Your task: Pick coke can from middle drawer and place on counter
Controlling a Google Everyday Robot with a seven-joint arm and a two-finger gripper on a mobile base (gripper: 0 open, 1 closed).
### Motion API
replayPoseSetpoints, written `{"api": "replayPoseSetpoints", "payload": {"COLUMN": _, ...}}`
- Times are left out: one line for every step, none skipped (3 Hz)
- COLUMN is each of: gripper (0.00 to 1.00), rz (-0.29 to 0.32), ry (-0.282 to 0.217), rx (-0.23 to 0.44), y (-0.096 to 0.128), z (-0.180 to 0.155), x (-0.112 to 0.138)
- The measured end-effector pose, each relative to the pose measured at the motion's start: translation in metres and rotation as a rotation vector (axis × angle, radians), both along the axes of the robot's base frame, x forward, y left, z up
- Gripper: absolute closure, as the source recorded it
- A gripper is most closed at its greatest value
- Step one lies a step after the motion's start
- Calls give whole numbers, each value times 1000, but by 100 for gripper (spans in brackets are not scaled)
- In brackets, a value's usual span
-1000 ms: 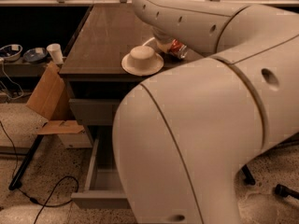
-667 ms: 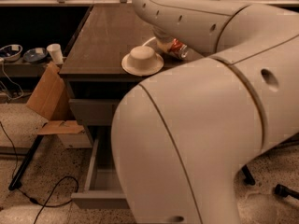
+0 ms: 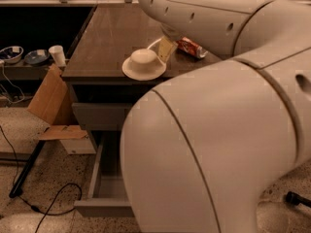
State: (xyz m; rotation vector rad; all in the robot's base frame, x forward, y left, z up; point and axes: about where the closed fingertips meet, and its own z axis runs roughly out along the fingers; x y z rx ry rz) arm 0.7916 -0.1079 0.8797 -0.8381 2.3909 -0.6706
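The coke can [image 3: 191, 47] lies on its side on the counter [image 3: 112, 33], right of the white bowl [image 3: 144, 64]. My arm's large white shell covers most of the view. My gripper [image 3: 166, 48] shows only as a pale piece under the arm, between the bowl and the can, just left of the can. The middle drawer [image 3: 103, 191] stands pulled open low at the front. Its grey floor is mostly hidden behind my arm.
A closed grey drawer front [image 3: 97, 115] sits above the open one. A cardboard box [image 3: 46, 98] leans against the cabinet's left side. A side shelf at left holds bowls [image 3: 24, 56] and a white cup [image 3: 57, 55]. A black cable [image 3: 48, 198] lies on the floor.
Almost nothing has moved. The arm has shifted slightly, and a little more of the can shows to the right of the pale gripper piece.
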Motion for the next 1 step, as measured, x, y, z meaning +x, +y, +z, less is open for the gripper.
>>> {"api": "replayPoseSetpoints", "payload": {"gripper": 0, "rz": 0, "ry": 0, "rx": 0, "y": 0, "z": 0, "x": 0}}
